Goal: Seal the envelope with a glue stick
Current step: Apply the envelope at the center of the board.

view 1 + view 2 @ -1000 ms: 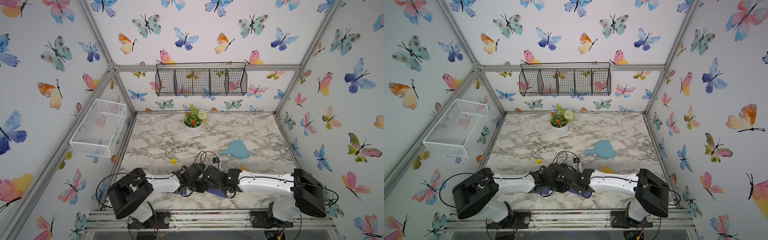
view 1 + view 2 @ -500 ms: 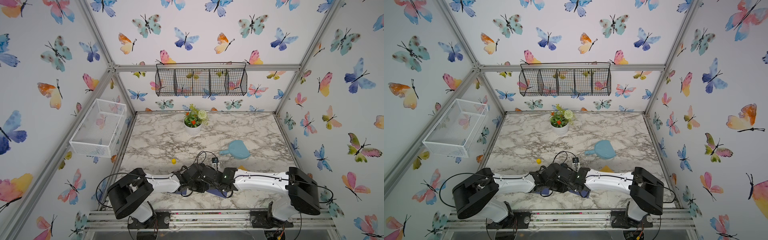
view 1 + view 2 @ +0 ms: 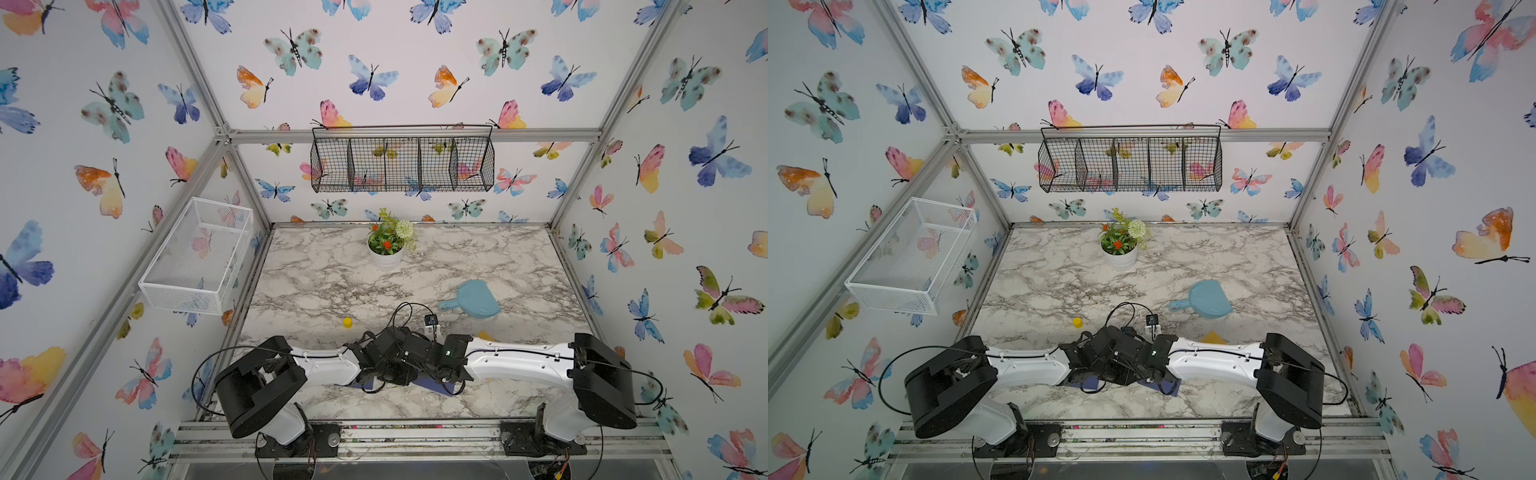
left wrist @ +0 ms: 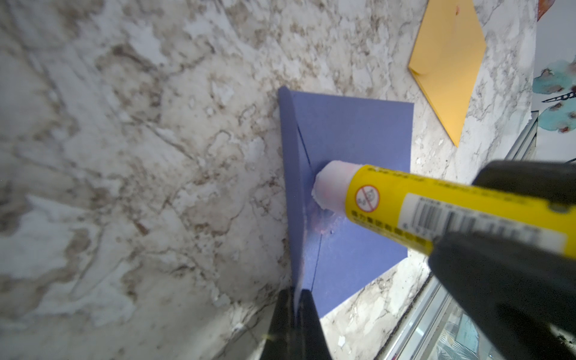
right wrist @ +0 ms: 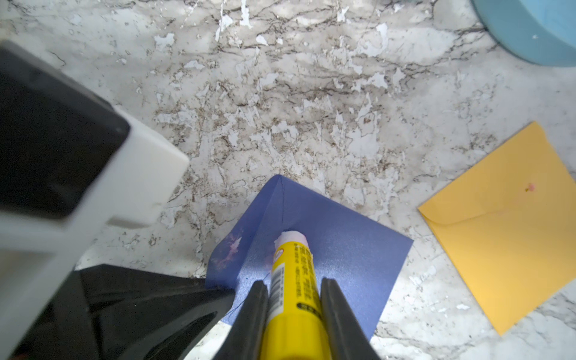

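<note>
Glue stick (image 5: 293,296) sits clamped in your right claw (image 5: 294,291), with both fingers pressed against the sides of its yellow barrel. Its long axis runs straight out from that claw and tilts downward. The uncapped white tip leads and the barcode end is back between the fingers. The tip touches the body of the blue envelope (image 5: 343,249) just beside the fold and points at the raised flap (image 5: 237,237). Your left claw (image 4: 296,308) is closed tight on the edge of that flap and holds it up off the envelope. Pinkish smears show on the inside of the flap and on the paper around the tip. A yellow envelope (image 5: 505,224) lies flat on the surface (image 3: 332,270) near the blue one, not touching it. In both top views your arms hide the stick. A small yellow cap (image 3: 348,322) stands apart.
</note>
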### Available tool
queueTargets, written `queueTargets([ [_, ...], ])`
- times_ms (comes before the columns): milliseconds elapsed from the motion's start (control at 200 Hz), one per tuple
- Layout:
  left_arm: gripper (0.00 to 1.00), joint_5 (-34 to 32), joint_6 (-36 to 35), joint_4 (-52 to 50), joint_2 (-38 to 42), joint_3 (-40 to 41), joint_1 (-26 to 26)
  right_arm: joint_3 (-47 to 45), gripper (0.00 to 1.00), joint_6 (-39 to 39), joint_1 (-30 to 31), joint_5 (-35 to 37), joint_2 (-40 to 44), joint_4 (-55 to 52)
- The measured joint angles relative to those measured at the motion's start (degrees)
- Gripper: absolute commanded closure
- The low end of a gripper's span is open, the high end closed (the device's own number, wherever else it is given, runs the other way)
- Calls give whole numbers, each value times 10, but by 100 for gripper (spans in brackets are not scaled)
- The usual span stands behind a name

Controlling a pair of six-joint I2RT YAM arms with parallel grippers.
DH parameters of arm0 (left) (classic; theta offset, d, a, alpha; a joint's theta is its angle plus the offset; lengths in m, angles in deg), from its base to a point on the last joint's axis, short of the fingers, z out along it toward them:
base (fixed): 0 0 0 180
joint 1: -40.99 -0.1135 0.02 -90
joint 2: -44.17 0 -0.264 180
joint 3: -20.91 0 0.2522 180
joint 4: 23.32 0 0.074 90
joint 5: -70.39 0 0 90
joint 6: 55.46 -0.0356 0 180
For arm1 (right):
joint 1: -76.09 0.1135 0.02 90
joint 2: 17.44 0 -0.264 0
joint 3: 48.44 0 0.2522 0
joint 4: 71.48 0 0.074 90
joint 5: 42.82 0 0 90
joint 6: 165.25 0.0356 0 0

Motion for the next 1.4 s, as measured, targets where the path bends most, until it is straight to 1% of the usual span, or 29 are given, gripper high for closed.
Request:
queueTargets([
  [360,100,0,0,0,0,0,0,3,97,-9,0,1,-4,-3],
  [586,100,0,0,0,0,0,0,-4,97,-55,-5,-33,0,36],
  [696,100,0,0,0,0,0,0,-5,97,-66,-5,-47,1,51],
  [1116,100,0,4,0,0,0,0,5,97,-25,-2,-30,-3,14],
  [1401,100,0,4,-1,2,0,0,8,97,-16,-3,-6,-4,-32],
])
